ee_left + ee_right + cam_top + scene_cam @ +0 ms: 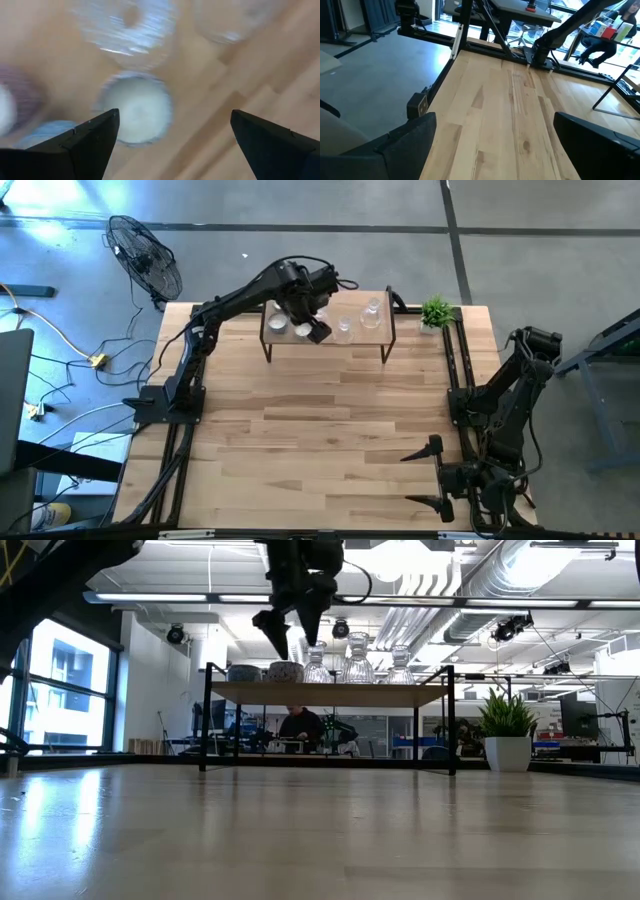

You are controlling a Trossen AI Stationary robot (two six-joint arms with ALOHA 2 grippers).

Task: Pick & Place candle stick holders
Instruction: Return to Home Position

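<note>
Overhead, the left gripper (318, 330) hung wide and empty just above the shelf (330, 693). On the shelf, tealight cups (286, 671) stood left of glass stemmed holders (358, 660). Well apart from the shelf, the right gripper (430, 476) waited, also wide.

A robotics lab in an open-plan office: exposed ceiling ducts (455, 585), monitors (577, 718), concrete floor (540, 270), trailing cables (75, 345).

The left arm stretches far forward and inward, its wrist bent down. The left gripper (316, 330) points downward with its fingers spread wide. The right arm sits folded over its base, the right gripper (432, 476) pointing inward, fingers wide apart.
</note>
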